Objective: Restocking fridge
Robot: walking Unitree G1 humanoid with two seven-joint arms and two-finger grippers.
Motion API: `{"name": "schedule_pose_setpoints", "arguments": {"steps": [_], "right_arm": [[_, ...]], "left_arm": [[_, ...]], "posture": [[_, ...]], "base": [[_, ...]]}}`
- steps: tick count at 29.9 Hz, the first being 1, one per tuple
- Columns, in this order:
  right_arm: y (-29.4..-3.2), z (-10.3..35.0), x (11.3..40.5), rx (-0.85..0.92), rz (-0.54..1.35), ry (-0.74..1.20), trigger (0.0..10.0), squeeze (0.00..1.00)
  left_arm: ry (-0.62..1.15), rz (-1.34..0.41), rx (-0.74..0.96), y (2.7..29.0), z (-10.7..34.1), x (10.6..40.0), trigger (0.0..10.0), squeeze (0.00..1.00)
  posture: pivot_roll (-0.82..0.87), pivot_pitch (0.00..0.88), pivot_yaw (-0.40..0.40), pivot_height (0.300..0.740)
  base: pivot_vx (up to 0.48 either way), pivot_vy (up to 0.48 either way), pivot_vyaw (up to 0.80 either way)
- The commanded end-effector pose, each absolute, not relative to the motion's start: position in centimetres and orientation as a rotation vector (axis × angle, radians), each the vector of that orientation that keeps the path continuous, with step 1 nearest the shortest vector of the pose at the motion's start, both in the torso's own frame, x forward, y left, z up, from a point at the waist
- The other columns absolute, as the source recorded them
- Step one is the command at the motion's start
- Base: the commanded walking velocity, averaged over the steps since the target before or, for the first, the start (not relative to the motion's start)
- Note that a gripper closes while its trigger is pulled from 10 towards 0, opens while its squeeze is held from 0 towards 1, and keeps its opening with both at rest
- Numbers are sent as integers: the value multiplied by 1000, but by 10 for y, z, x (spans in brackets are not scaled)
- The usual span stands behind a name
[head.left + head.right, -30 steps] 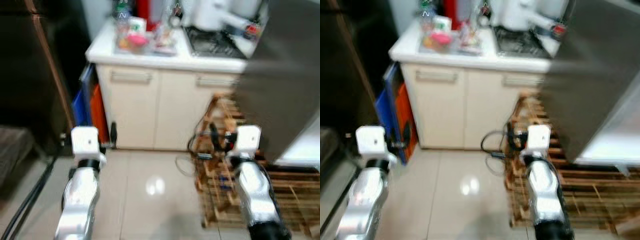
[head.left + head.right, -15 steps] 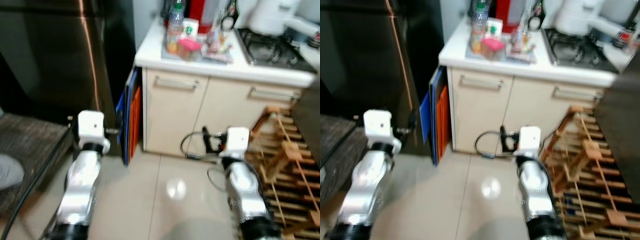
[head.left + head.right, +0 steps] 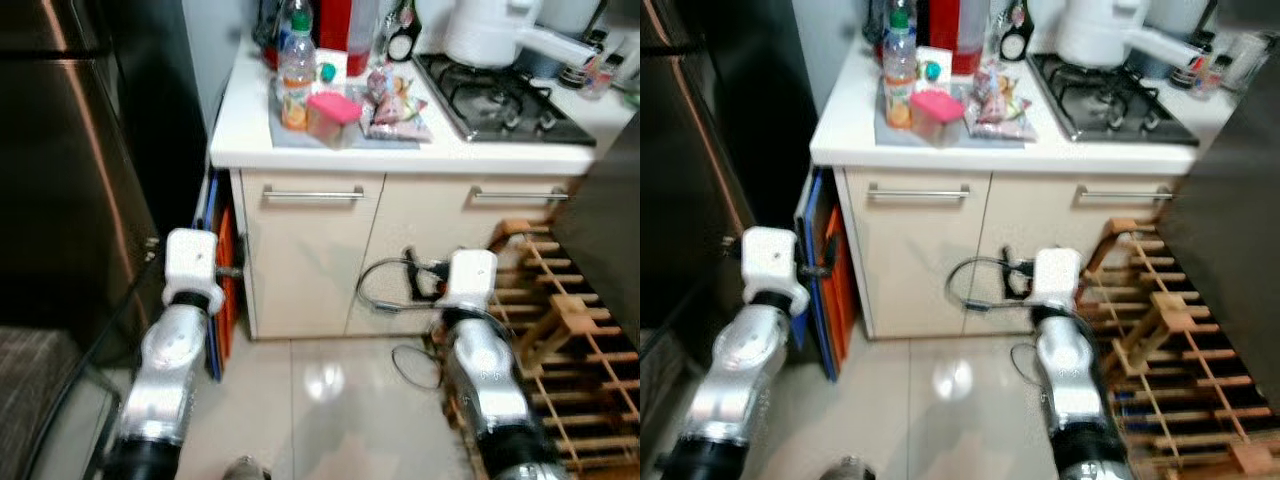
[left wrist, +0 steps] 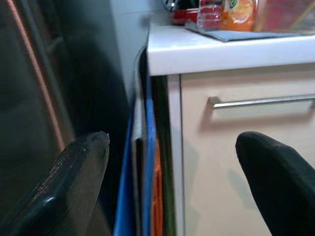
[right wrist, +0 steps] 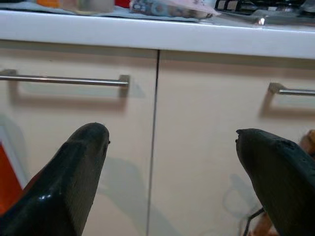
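Note:
On the white counter (image 3: 250,140) lies a grey mat with an orange juice bottle (image 3: 296,72), a pink-lidded box (image 3: 333,115) and snack packets (image 3: 395,100). A dark fridge (image 3: 60,190) stands to the left of the counter. My left arm (image 3: 170,360) and right arm (image 3: 480,360) are held forward at cabinet height, about level with the counter top. The left gripper (image 4: 172,147) is open and faces the gap between fridge and cabinet. Facing the cream cabinet doors (image 5: 157,123), the right gripper (image 5: 172,142) is open too. Nothing sits between either pair of fingers.
Blue and orange boards (image 3: 218,290) stand in the gap beside the cabinet. A gas hob (image 3: 495,95) and a white kettle (image 3: 490,30) are at the counter's right. A wooden rack (image 3: 570,340) lies on the floor at right, below a dark panel (image 3: 610,230), and loose cables hang from the right arm.
The whole picture has shifted as the camera moved closer to the counter. The counter now sits centred and sharper. Both arms hold the same forward pose.

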State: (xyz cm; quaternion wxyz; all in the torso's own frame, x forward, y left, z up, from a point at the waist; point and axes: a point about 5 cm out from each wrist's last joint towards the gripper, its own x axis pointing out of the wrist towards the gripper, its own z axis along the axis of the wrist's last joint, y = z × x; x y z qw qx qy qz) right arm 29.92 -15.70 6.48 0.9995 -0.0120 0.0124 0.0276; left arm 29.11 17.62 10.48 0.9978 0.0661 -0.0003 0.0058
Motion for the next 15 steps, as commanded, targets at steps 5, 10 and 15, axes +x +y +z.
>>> {"name": "schedule_pose_setpoints", "arguments": {"steps": [5,10,15], "right_arm": [[-165,66,298,-35,28,19,10000,0],[-165,66,298,-35,28,19,10000,0],[-165,66,298,-35,28,19,10000,0]], "left_arm": [[3,-5,128,171,104,291,10000,0],[3,-5,128,171,104,291,10000,0],[3,-5,128,171,104,291,10000,0]], "posture": [[5,0,-12,740],[5,0,-12,740],[5,0,-12,740]], "base": [[0,0,0],[0,0,0],[0,0,0]]}}
